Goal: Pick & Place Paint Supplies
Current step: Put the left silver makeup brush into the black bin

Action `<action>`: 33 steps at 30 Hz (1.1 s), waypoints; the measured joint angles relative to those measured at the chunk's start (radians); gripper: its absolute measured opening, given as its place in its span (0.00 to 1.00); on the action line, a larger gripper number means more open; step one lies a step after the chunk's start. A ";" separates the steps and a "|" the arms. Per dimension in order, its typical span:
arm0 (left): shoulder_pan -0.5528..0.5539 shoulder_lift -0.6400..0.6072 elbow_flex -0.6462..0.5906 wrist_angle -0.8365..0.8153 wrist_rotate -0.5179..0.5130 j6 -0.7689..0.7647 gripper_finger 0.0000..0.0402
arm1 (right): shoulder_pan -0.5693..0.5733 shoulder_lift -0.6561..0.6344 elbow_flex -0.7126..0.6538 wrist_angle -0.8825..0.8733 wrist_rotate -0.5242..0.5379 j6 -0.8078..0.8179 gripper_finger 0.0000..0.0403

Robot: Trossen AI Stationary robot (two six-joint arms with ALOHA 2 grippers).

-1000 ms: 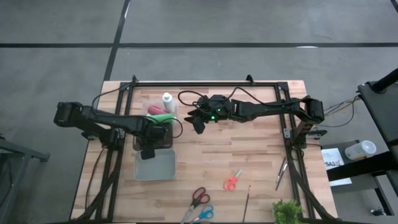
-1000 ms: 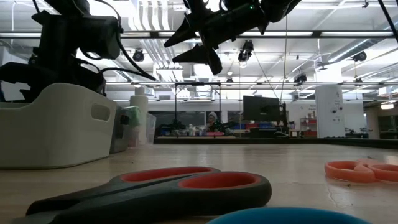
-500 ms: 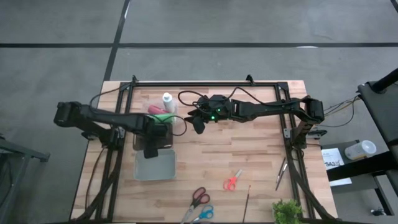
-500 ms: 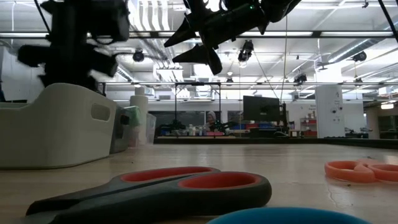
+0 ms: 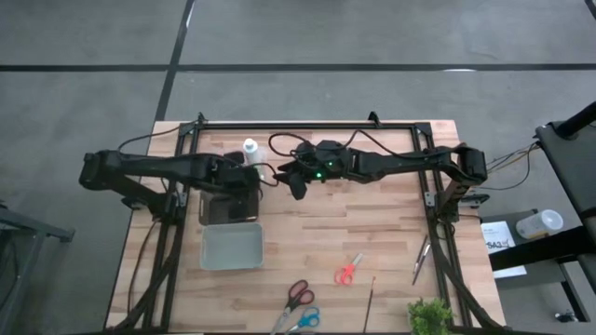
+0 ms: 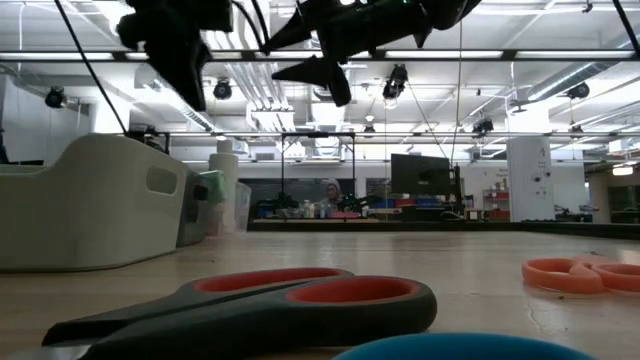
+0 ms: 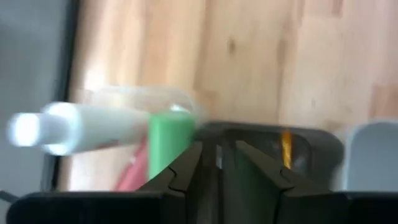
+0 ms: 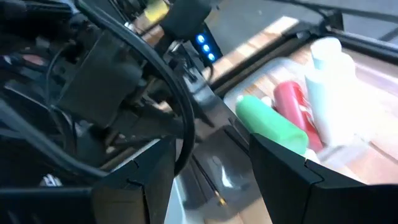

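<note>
While the pale wooden tabletop (image 5: 372,233) carries most of the clutter along its near edge, the work sits at the far left, where a dark open tray (image 5: 227,207) lies beside a grey rectangular plastic bin (image 5: 232,247). Both dark arms reach in over this corner. The left pincer (image 5: 244,179) hangs above the tray's far edge, its fingers parted only a narrow gap and holding nothing. The right pincer (image 5: 296,177) hovers just beside it, fingers about half open and empty.

The paint supplies lie in a clear shallow holder at the tray's far end: a green paint bottle (image 8: 272,124) on its side, a red paint bottle (image 8: 293,102) against it, and an upright white paint bottle (image 5: 250,149) at the far side. A thin brown-handled brush (image 5: 373,300) lies well apart, near the front edge, past the orange-handled scissors (image 5: 347,270).

The risk here is crowding: the pincers are close enough to clash or snag the looping cables. The bottles touch, so closing on the green one could nudge the red or topple the white.
</note>
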 joint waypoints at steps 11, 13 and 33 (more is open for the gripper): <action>-0.004 -0.115 -0.077 0.158 -0.025 0.099 0.25 | -0.003 0.007 -0.009 0.343 0.008 -0.005 0.49; -0.005 -0.118 -0.103 0.177 -0.025 0.105 0.25 | -0.003 0.006 -0.009 0.391 0.009 -0.005 0.49; -0.005 -0.259 -0.330 0.432 -0.017 0.234 0.25 | -0.037 -0.098 -0.034 0.381 -0.412 -0.177 0.49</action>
